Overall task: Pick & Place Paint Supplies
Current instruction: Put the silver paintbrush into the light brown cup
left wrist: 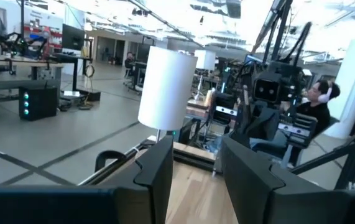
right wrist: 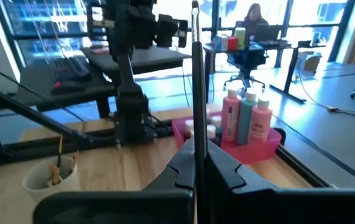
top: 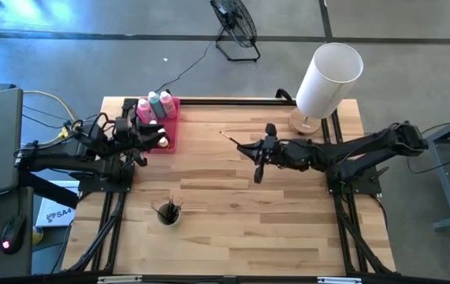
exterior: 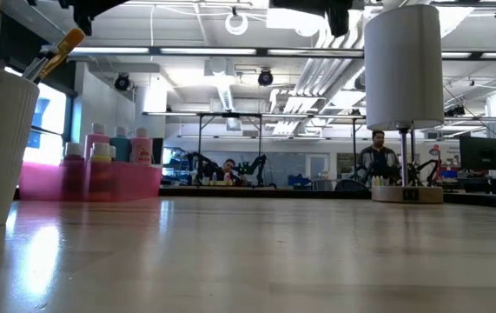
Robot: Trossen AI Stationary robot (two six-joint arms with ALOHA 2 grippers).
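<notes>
The right gripper (right wrist: 197, 171) was clamped on a thin brush (right wrist: 196, 81), its long axis roughly level. The white cup (top: 167, 213) lay toward the left arm. The left gripper (left wrist: 196, 180) stood half-open, empty, by the pink tray (top: 169, 126).

I see the three squeeze bottles (top: 155, 105), two pink and one teal with white caps, standing upright in a row at the table's far left, small paint pots (top: 161, 142) beside them. One thin dark brush (right wrist: 196, 81) is held roughly level, pinched between closed fingers.
</notes>
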